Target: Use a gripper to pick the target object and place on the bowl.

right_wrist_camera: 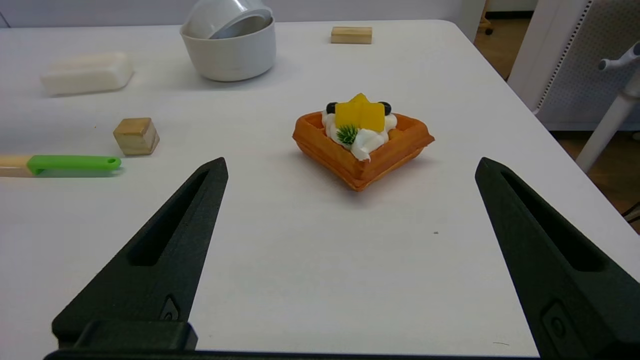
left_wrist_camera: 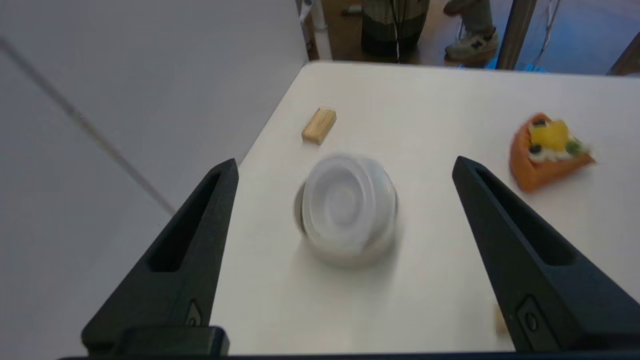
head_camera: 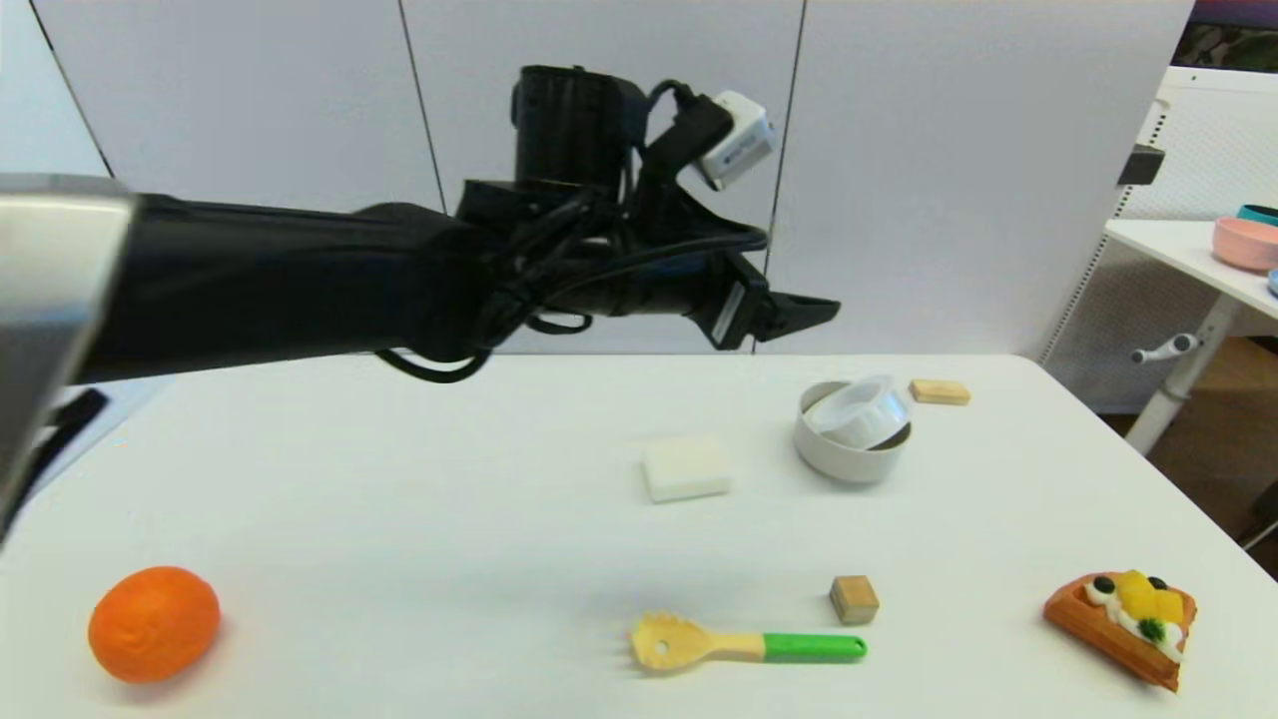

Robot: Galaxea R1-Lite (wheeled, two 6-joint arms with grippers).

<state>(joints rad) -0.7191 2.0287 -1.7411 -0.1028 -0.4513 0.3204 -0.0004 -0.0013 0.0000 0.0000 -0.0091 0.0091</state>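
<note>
Head view gives me the left pincer point(head_camera: 799, 312) spread and empty, high above the bench point(head_camera: 419, 519); white ringed container point(head_camera: 859, 411) sits tilted in the beige bowl point(head_camera: 849, 454). Right pincer point(right_wrist_camera: 350, 170) spread too.

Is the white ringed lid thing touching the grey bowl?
Touching. In the head view the white ringed container sits tilted inside the bowl, leaning on its rim; the right wrist view agrees.

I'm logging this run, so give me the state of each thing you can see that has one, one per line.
White ringed container: tilted in the bowl, released.
Beige-grey bowl: upright on the table, holding the container.
Left gripper: open, empty, raised above the bowl.
Right gripper: open, empty, low over the table facing the waffle.
Green-handled spatula: lying flat.
Orange: resting on the table.
</note>
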